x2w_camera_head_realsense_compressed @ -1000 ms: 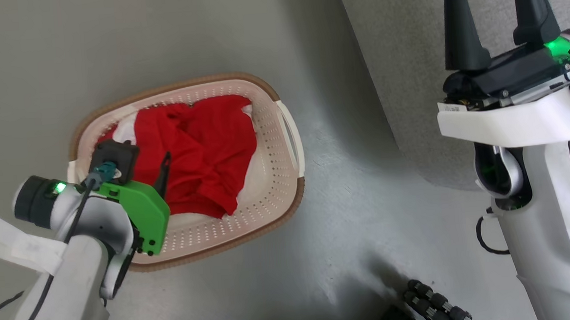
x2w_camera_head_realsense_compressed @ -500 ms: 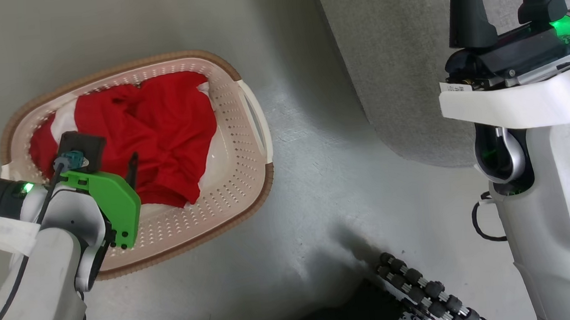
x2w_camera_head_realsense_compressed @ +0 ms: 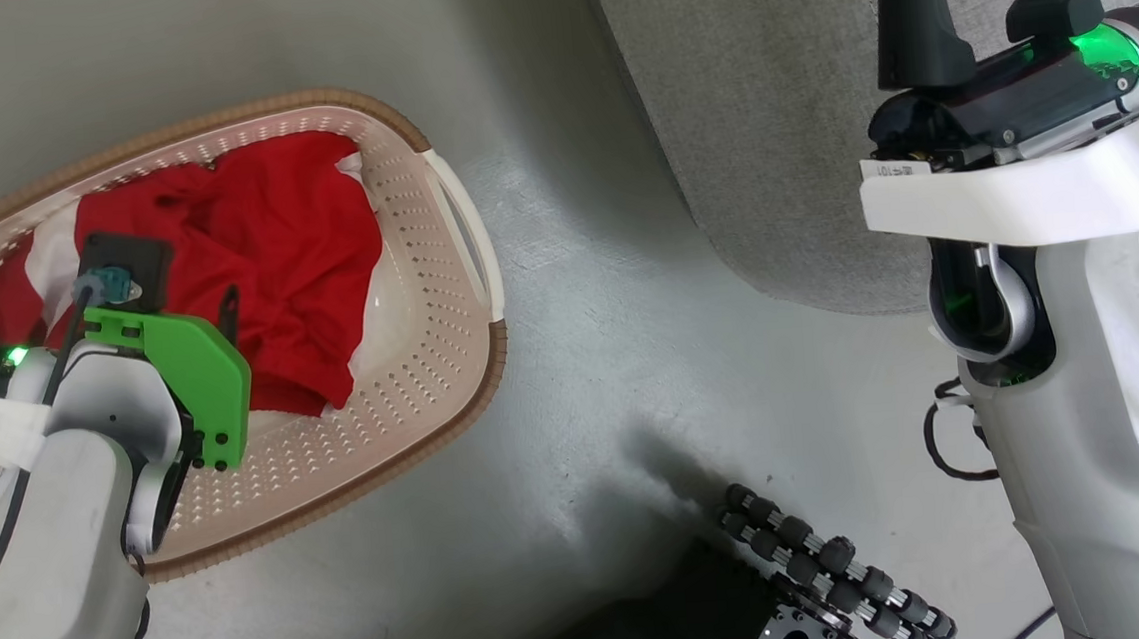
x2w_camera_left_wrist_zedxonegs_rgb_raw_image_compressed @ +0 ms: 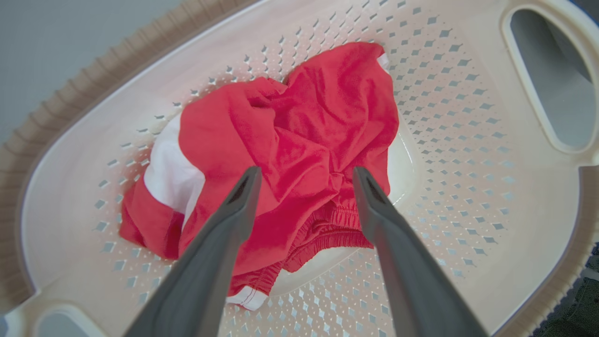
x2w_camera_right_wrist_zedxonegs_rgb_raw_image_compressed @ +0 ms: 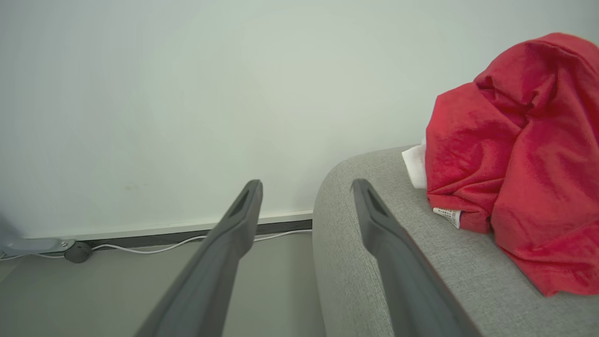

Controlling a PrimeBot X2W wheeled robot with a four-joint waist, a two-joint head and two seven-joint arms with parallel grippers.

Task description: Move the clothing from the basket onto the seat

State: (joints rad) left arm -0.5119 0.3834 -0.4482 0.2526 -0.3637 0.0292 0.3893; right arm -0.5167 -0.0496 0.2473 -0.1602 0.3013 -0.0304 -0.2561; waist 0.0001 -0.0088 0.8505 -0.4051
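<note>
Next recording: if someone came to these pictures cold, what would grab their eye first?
The bright red clothing lies crumpled in the cream basket, with the left gripper open just above it. In the right wrist view, a second red garment is heaped on the grey seat, just right of the open right gripper.

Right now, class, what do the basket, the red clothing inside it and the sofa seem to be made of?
Basket: probably moulded plastic, smooth cream walls with punched holes. Clothing: soft matte fabric, creased, gathered elastic hem. Sofa: grey woven upholstery, coarse weave visible.
</note>
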